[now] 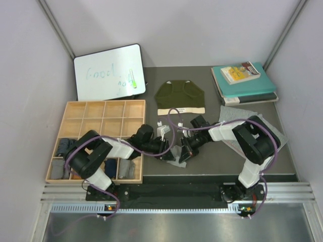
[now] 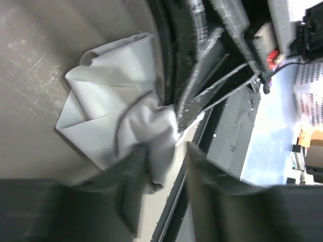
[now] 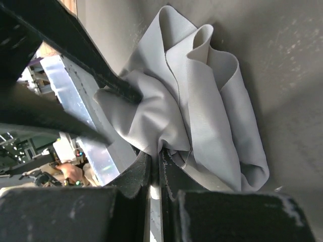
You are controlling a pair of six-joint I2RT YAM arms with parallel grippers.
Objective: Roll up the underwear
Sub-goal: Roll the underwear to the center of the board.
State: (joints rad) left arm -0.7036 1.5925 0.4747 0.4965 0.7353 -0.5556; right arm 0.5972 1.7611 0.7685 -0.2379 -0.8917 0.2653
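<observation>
Dark mat (image 1: 207, 162), white walls (image 1: 176, 30); right gripper (image 3: 155, 155) pinches grey underwear (image 3: 212, 101), left gripper (image 2: 166, 151) spread.

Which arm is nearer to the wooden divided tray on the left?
Left. The left arm hangs over the near right corner of the wooden tray; the right arm stands across the table, its fingers shut on the light grey underwear right of it.

We see smooth, matt cloth in the grey underwear (image 3: 202, 101), pale bare wood in the tray (image 1: 103, 102) (unvarnished, it seems), a glossy whiteboard (image 1: 101, 86).
</observation>
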